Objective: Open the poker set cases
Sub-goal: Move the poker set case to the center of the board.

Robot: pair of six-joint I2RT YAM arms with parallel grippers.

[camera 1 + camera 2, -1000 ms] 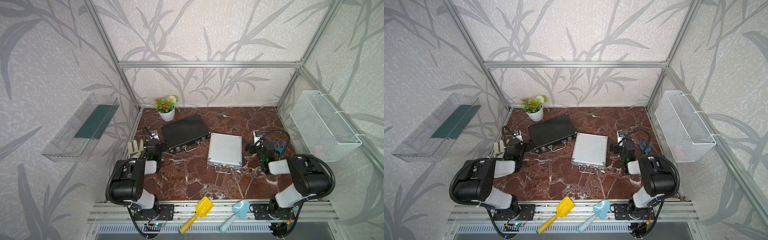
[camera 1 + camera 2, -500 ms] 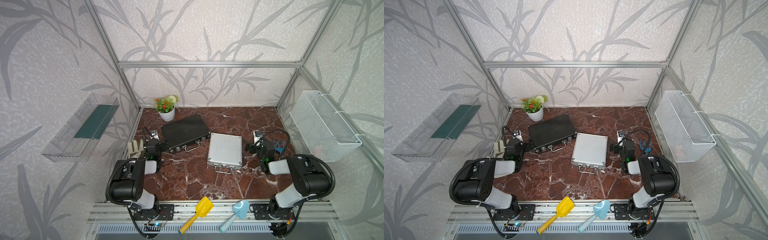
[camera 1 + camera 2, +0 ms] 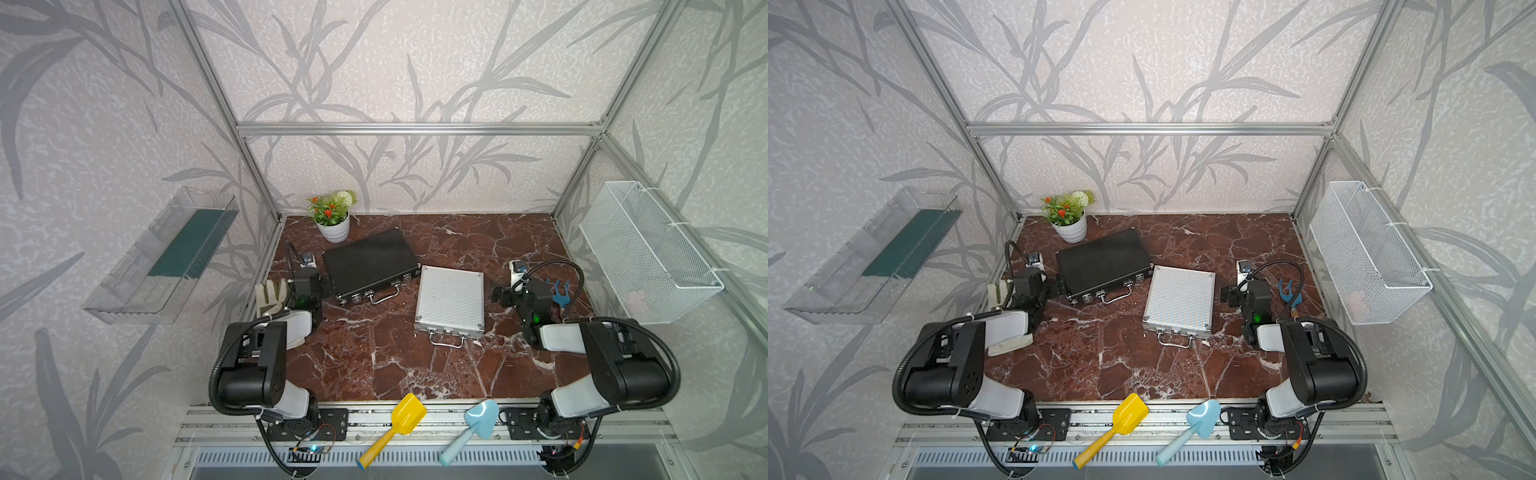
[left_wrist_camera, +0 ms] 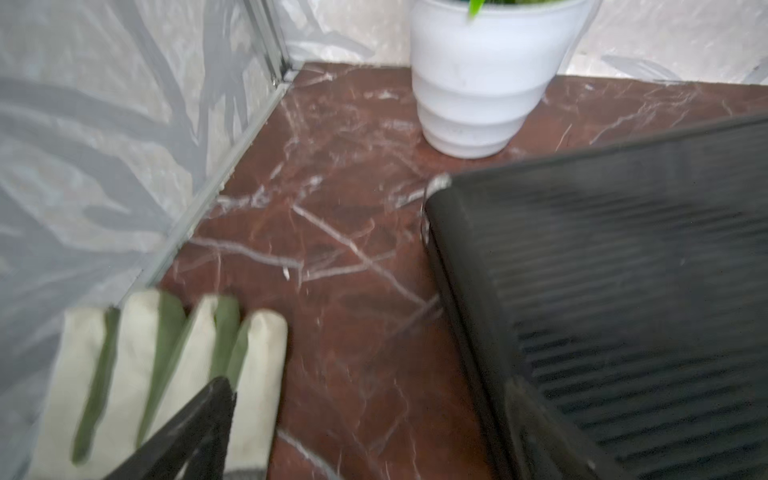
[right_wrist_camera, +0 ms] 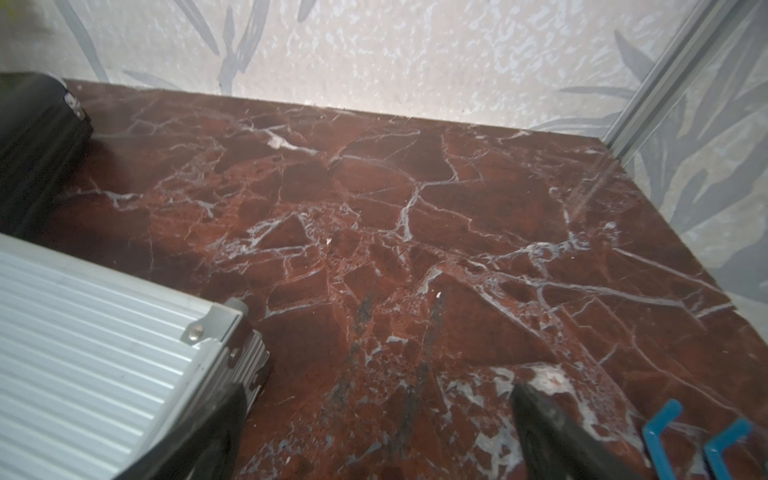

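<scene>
Though barely different from above, look to the left pincer (image 3: 318, 286): seemingly nudged a touch from where it was a second ago, with a blurred wrist view hinting at motion. Fingers plainly apart there, one over the glove (image 4: 257, 365), one over the case's near corner; nothing clamped. Reads as the start of an approach, not yet a grip. Right arm slightly shifted too; otherwise no difference from the earlier frames. Closed black case at the desk's (image 3: 374, 361) back left, beside the flower pot (image 3: 334, 230). Closed silver case (image 3: 451, 299) near the centre, handle toward the robot. Right pincer (image 3: 505, 294) spread wide and empty at the silver case's corner, as before; contact unclear. With both lids down, all of the opening left to do.
</scene>
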